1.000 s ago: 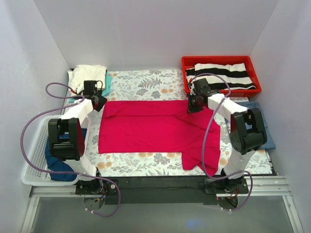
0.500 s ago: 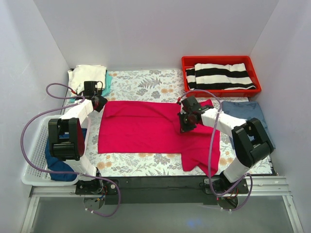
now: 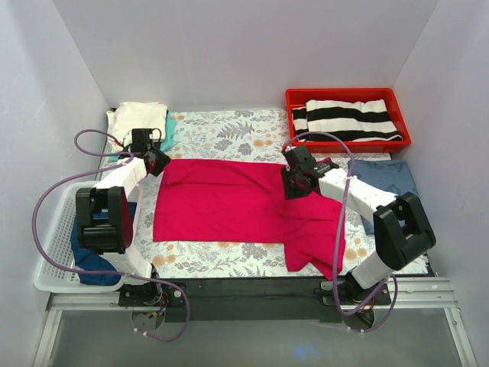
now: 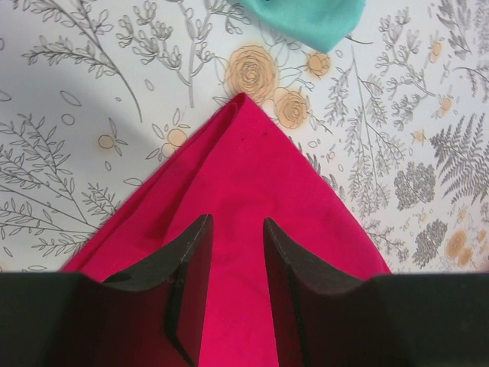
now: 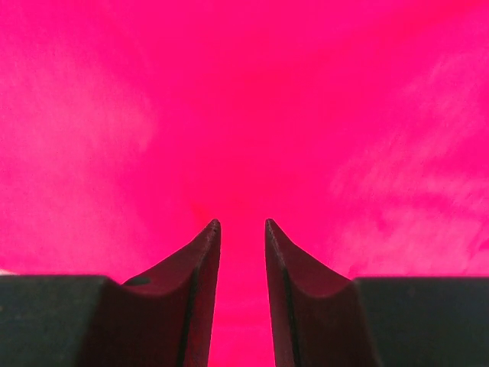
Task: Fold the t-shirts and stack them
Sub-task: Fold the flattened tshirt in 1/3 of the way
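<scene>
The large crimson-red t-shirt lies spread on the floral tablecloth, with one part hanging toward the near right. My left gripper hovers over the shirt's far left corner. In the left wrist view its jaws are nearly closed with red cloth below them. My right gripper hovers a little above the shirt's far right part. Its jaws are also nearly closed, and red cloth fills that view. A cream folded tee lies on a teal one at the far left.
A red bin at the far right holds a black-and-white striped shirt. A grey-blue shirt lies beside my right arm. A white basket at the near left holds dark blue cloth. White walls enclose the table.
My right gripper moved from the shirt's far right corner toward the middle and then a little back, and the shirt's far right edge shifted with it. My left gripper stayed put.
</scene>
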Tool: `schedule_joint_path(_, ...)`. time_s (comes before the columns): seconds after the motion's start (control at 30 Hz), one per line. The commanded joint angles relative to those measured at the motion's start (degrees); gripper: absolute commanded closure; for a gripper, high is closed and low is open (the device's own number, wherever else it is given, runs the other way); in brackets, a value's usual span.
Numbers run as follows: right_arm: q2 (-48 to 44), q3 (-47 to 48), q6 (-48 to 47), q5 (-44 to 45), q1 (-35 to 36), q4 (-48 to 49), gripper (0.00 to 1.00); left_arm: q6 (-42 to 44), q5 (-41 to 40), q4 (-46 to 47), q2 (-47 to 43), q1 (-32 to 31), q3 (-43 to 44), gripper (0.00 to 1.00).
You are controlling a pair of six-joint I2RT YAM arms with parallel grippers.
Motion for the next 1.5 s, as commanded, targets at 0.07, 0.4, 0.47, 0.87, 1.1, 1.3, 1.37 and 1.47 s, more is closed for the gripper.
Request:
schedule_joint_path(0.07,8.6,9.0,-0.6,4.0,-2.7,0.2,0.64,4.6,5.4,1.8,-4.3,-1.1,1.7,0.69)
schedule_joint_path(0.4,18.6,17.2,-1.8,0.1,-10.0,0.3,0.64,7.5,10.4,0.1,2.0,-5.7,2.9,0.69)
schedule_joint_path(0.47,19.6,17.5,-2.2,-1.0,-10.7,0.2,0.64,6.6,9.5,-0.2,5.1,-5.7,3.5,0.69)
schedule_joint_path(0.87,29.4,24.7,-3.1,-1.9,-14.7,-4.5,0.64,0.9,-3.2,-14.8,20.3,-5.7,17.7,0.69)
schedule_joint_path(1.1,37.7,37.2,-4.9,-1.0,-17.2,-8.8,0.66,1.1,-3.9,-18.3,25.8,-5.7,26.3,0.68)
schedule_joint_path(1.3,41.6,44.3,-7.0,-0.7,-18.4,-11.0,0.68,2.4,-2.0,-18.2,29.9,-5.7,32.8,0.68)
schedule_joint_path(1.37,40.5,45.1,-7.7,0.4,-18.4,-11.2,0.68,3.5,-0.6,-17.4,30.1,-5.7,33.8,0.68)
schedule_joint_path(1.47,37.3,45.6,-8.5,0.7,-18.4,-11.1,0.68,5.2,-0.4,-15.6,27.7,-5.7,34.6,0.68)
